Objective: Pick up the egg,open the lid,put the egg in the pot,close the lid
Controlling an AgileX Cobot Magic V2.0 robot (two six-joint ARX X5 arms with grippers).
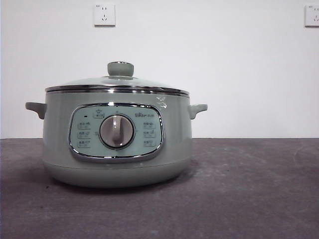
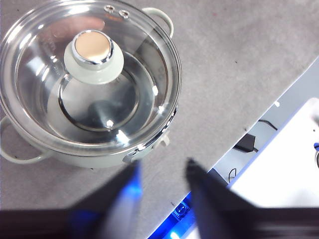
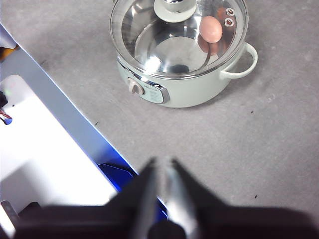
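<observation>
Glass and steel, the lid (image 2: 89, 74) is sitting on the pot (image 1: 117, 144), well ahead of both grippers; its knob (image 2: 93, 57) is the obvious hold. The egg (image 3: 211, 29), fragile and smooth, is lying inside. Left gripper (image 2: 162, 172) is hanging open, right gripper (image 3: 160, 167) nearly closed, empty.

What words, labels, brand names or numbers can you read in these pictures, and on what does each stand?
None can be read for certain.
Control panel of the pot: brand mark and button labels, too small and blurred.
Pot wall below the lid: small white mark, unreadable.
</observation>
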